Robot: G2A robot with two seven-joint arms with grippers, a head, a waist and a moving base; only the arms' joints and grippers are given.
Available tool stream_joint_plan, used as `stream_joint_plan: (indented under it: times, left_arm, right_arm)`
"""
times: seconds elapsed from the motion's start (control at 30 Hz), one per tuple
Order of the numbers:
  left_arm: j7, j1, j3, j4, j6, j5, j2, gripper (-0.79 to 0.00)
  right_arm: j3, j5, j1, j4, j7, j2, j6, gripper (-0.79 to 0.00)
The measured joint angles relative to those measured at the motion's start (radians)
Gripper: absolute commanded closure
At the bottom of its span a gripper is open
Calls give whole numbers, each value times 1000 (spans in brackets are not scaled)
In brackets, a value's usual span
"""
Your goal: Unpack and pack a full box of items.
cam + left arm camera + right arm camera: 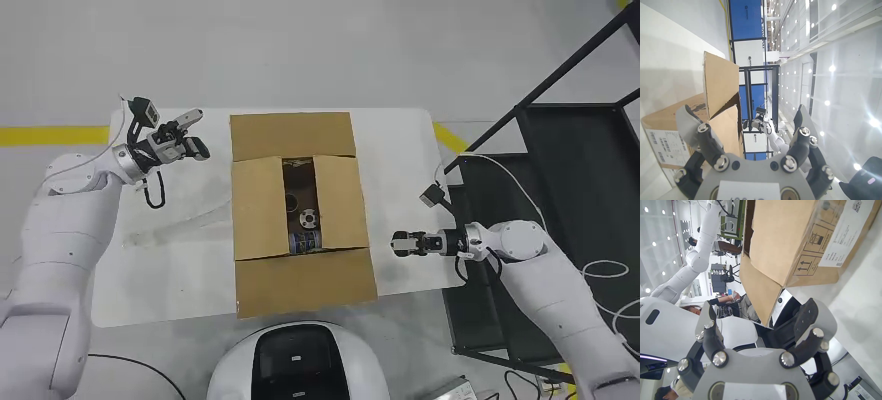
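Observation:
A brown cardboard box (258, 210) stands in the middle of the white table (180, 270), its far and near flaps spread open and its side flaps folded inward. Through the gap between the side flaps I see dark items inside, among them a round metal part (308, 216) and a blue-labelled piece (304, 243). My left gripper (195, 132) hovers open beside the box's far left corner, empty. The left wrist view shows the box (662, 125) and a raised flap (721, 83) beyond the open gripper (742, 115). My right gripper (398, 243) is open and empty, just right of the box's near right flap (761, 294).
A black metal rack (580, 170) stands close on the right of the table. A yellow floor line (50, 135) runs under the table. Bare table lies left of the box.

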Motion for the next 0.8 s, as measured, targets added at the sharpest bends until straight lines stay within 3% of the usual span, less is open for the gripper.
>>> stream_joint_plan:
  times: [0.33, 0.53, 0.8]
  left_arm:
    - [8, 4, 4, -9, -2, 8, 1, -785]
    - [177, 42, 37, -85, 10, 83, -13, -785]
    - [309, -21, 103, 54, -25, 82, -72, -785]
  right_arm:
    - [-1, -2, -2, -3, -5, 0, 4, -785]
    - [-7, -26, -37, -29, -30, 2, 118, -785]
    - [-62, -78, -109, -77, -31, -3, 184, -785]
